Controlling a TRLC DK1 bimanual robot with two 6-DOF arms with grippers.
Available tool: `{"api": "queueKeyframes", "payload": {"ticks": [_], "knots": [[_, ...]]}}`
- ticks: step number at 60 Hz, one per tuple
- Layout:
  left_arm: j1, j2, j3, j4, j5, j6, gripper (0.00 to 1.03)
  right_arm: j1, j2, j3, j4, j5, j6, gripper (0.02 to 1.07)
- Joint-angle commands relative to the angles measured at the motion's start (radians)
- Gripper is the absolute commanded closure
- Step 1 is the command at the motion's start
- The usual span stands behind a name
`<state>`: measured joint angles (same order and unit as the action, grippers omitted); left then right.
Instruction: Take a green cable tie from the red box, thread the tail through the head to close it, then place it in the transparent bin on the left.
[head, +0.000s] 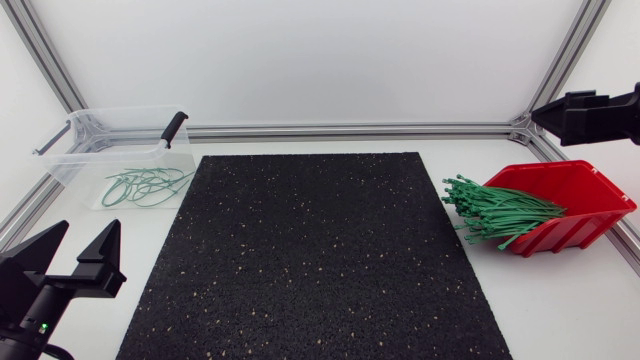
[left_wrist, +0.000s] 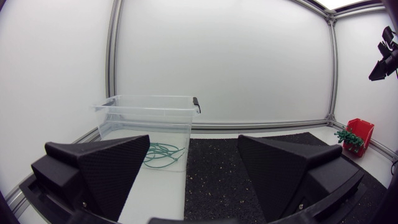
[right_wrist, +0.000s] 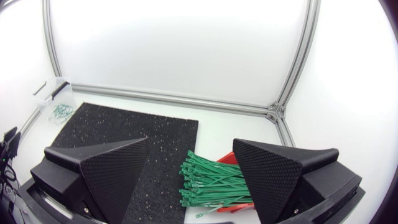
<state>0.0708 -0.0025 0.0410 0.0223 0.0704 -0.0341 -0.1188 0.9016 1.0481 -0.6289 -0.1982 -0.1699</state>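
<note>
The mat (head: 315, 250) lay ahead of both grippers, the bin (head: 75, 150) with a few looped ties (head: 145, 185) stood ahead of the empty, spread left gripper (head: 86, 228), and the red box (head: 585, 190) spilling green ties (head: 500, 210) sat under and ahead of the right gripper (right_wrist: 191, 142), likewise spread and empty.
</note>
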Motion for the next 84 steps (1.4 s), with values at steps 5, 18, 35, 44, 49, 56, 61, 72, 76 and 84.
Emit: {"api": "queueKeyframes", "payload": {"ticks": [5, 18, 35, 44, 49, 56, 61, 72, 76, 84], "knots": [[-0.006, -0.008, -0.043, -0.007, 0.008, -0.023, 0.05, -0.015, 0.194, 0.171, -0.186, -0.009, -0.276, 0.07], [-0.006, -0.007, -0.043, -0.009, 0.008, -0.021, 0.05, -0.03, 0.427, 0.352, -0.448, 0.026, -0.571, 0.07], [-0.012, -0.007, -0.043, -0.009, 0.008, -0.021, 0.05, -0.039, 0.505, 0.366, -0.594, 0.082, -0.944, 0.07], [-0.019, -0.007, -0.043, -0.007, 0.008, -0.021, 0.05, -0.015, 0.451, 0.242, -0.592, 0.109, -1.168, 0.11], [-0.02, -0.007, -0.043, -0.009, 0.008, -0.021, 0.05, -0.007, 0.411, 0.164, -0.618, 0.111, -1.327, 0.11], [-0.02, -0.007, -0.043, -0.009, 0.008, -0.023, 0.05, -0.004, 0.41, 0.15, -0.641, 0.128, -1.409, 0.12], [-0.019, -0.007, -0.041, -0.012, 0.008, -0.021, 0.05, -0.002, 0.404, 0.138, -0.652, 0.163, -1.481, 0.16], [-0.017, -0.007, -0.041, -0.015, 0.003, -0.023, 0.05, 0.007, 0.398, 0.118, -0.707, 0.206, -1.579, 0.18], [-0.019, -0.005, -0.041, -0.015, 0.002, -0.021, 0.05, 0.016, 0.393, 0.102, -0.692, 0.212, -1.583, 0.18], [-0.019, -0.005, -0.041, -0.016, 0.0, -0.021, 0.05, 0.036, 0.378, 0.036, -0.597, 0.247, -1.591, 0.21]]}}
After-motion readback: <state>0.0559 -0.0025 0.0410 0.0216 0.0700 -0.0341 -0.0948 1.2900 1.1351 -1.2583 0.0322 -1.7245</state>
